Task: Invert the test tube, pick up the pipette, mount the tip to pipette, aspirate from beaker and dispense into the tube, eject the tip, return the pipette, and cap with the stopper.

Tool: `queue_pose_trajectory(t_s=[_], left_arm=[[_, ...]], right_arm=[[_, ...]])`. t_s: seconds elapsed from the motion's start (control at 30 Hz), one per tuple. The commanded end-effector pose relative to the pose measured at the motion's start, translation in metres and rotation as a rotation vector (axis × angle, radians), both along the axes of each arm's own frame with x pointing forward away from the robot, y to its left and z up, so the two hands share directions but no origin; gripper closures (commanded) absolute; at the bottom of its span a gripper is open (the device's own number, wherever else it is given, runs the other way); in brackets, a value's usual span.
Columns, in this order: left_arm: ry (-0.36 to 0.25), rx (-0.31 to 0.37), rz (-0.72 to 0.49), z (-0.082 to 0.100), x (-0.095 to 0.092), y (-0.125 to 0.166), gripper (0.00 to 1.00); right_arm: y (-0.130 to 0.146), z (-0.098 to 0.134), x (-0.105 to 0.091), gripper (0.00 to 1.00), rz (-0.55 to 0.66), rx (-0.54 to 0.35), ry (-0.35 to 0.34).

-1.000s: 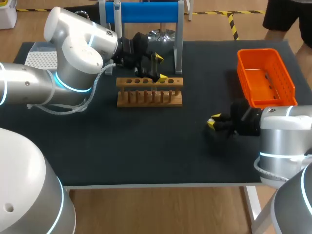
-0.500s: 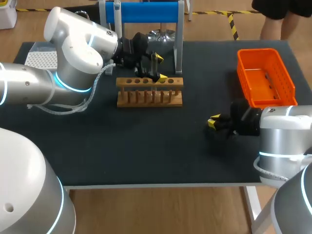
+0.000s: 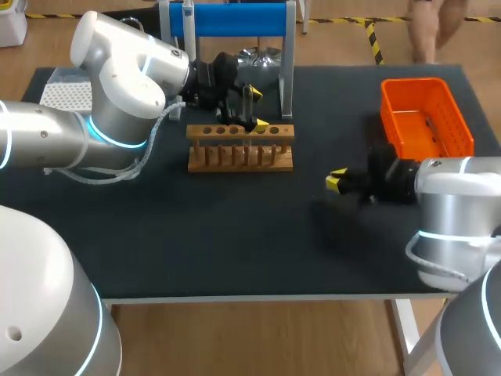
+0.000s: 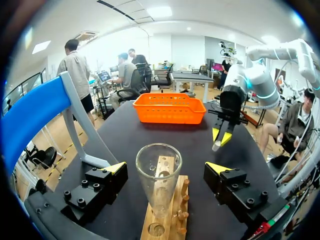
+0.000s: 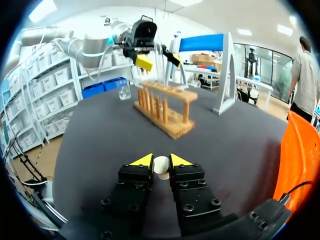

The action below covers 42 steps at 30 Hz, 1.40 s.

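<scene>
R tool risen, pinching white stopper; L tool wide open, test tube between, untouched.

Seating the test tube in the rack mid-table, backing it with the stand, flanking it with the basket at right, the tip box at far left

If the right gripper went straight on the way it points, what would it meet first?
Probably the rack, which stands ahead of the right gripper and its stopper. Depth is unclear, so it might instead pass alongside it.
</scene>
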<state>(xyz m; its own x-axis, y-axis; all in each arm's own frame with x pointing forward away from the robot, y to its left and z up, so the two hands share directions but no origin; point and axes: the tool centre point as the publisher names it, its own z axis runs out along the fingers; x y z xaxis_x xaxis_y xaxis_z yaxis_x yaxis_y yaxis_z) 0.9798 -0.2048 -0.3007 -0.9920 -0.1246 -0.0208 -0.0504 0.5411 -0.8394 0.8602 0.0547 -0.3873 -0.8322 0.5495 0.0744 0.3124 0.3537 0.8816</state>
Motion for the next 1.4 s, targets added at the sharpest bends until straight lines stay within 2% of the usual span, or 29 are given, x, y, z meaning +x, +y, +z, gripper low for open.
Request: queue_pose_trajectory(t_s=[0.03, 0.37, 0.67, 0.9, 1.1, 1.4], left_arm=[[0.003, -0.001, -0.004, 0.000, 0.001, 0.000, 0.00], [0.003, -0.001, -0.004, 0.000, 0.001, 0.000, 0.00], [0.003, -0.001, -0.004, 0.000, 0.001, 0.000, 0.00], [0.003, -0.001, -0.004, 0.000, 0.001, 0.000, 0.00], [0.003, -0.001, -0.004, 0.000, 0.001, 0.000, 0.00], [0.003, -0.001, -0.004, 0.000, 0.001, 0.000, 0.00]], right_arm=[[-0.008, 0.031, 0.010, 1.00, 0.072, 0.009, 0.033], [0.009, 0.100, 0.036, 1.00, 0.211, 0.023, 0.056], [0.032, 0.145, 0.049, 1.00, 0.295, 0.032, 0.030], [0.053, 0.167, 0.060, 1.00, 0.353, 0.002, 0.046], [0.073, 0.183, 0.072, 1.00, 0.402, -0.033, 0.029], [0.096, 0.195, 0.087, 1.00, 0.457, -0.077, 0.039]])
